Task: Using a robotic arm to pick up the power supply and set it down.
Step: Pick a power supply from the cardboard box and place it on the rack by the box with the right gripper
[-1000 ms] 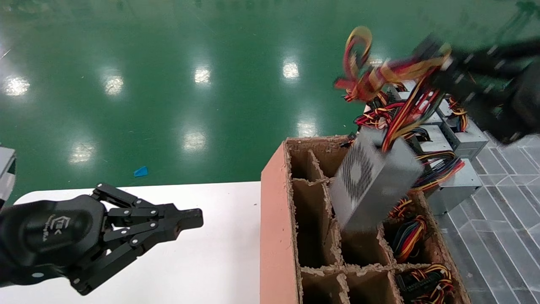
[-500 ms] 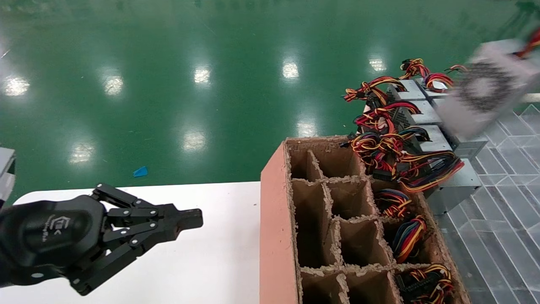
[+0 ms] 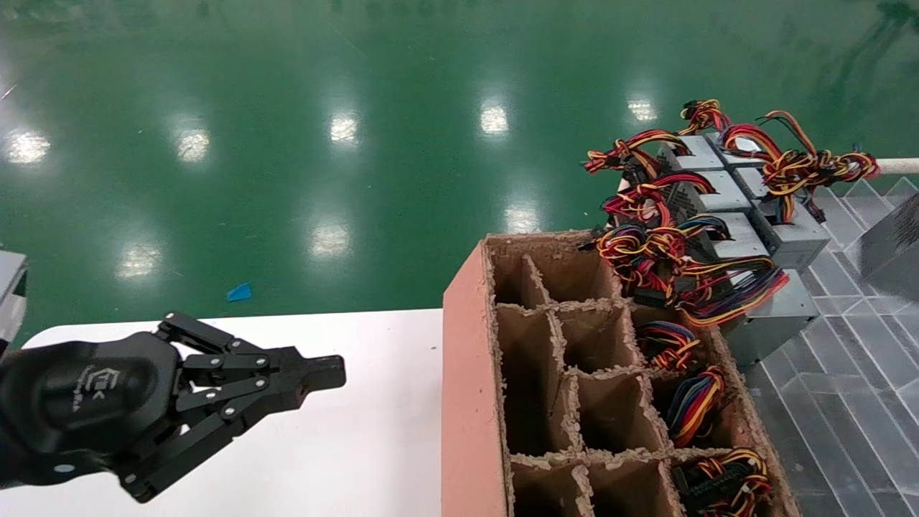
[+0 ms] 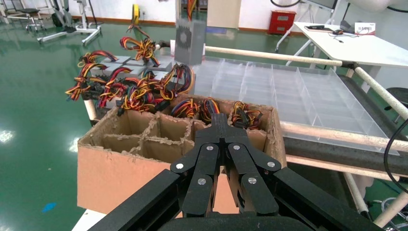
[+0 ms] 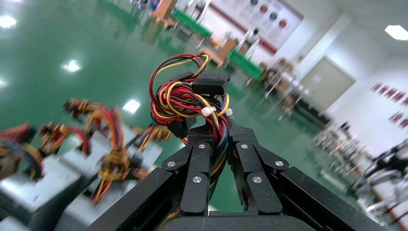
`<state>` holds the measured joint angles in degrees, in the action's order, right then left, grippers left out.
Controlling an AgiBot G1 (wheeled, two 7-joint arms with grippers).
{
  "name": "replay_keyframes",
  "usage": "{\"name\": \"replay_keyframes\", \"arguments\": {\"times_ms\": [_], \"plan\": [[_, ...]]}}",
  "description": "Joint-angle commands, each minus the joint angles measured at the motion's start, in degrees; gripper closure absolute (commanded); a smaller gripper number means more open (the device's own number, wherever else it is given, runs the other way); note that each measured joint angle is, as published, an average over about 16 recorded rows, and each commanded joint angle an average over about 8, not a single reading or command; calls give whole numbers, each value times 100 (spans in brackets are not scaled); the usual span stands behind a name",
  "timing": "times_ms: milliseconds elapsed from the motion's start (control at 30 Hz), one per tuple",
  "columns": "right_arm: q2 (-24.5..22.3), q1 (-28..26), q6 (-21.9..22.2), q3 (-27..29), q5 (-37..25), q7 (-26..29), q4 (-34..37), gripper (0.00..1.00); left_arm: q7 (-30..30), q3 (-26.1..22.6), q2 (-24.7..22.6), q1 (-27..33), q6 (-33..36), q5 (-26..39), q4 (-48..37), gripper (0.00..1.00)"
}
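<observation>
My right gripper (image 5: 219, 130) is shut on the red, yellow, black and blue wire bundle (image 5: 187, 101) of the power supply. The grey metal box of the power supply (image 3: 894, 244) shows only partly at the right edge of the head view, above the clear tray. In the left wrist view the power supply (image 4: 190, 41) hangs in the air beyond the cardboard box, its wires going up out of the picture. The right arm itself is outside the head view. My left gripper (image 3: 334, 373) is parked, shut and empty, over the white table (image 3: 344, 431); the left wrist view shows this gripper (image 4: 220, 120) too.
A brown cardboard divided box (image 3: 470, 337) stands at the table's right end, with wired units (image 3: 693, 402) in its right-hand cells. Beyond it several grey power supplies (image 3: 725, 194) sit in rows on a clear plastic divided tray (image 3: 847, 345). Green floor lies behind.
The power supply swung from above the cardboard box up and to the right, ending at the right edge of the head view. The left arm has not moved.
</observation>
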<state>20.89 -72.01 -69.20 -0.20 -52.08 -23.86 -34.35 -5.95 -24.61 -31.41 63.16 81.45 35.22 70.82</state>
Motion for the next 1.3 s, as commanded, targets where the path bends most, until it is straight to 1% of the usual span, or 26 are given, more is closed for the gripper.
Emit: {"name": "replay_keyframes", "arguments": {"times_ms": [33, 267, 500, 800, 1167, 1300], "plan": [[4, 46, -49, -45, -52, -19, 138, 100, 0, 0, 0, 0, 0, 0, 0, 100], [152, 22, -248, -257, -232, 91, 334, 100, 0, 0, 0, 0, 0, 0, 0, 100], [262, -105, -272, -497, -526, 198, 485, 100, 0, 0, 0, 0, 0, 0, 0, 100], [327, -308, -280, -594, -672, 133, 600, 100, 0, 0, 0, 0, 0, 0, 0, 100], [570, -413, -421, -837, -938, 124, 562, 100, 0, 0, 0, 0, 0, 0, 0, 100], [617, -452, -449, -886, -992, 140, 546, 51, 0, 0, 0, 0, 0, 0, 0, 100]]}}
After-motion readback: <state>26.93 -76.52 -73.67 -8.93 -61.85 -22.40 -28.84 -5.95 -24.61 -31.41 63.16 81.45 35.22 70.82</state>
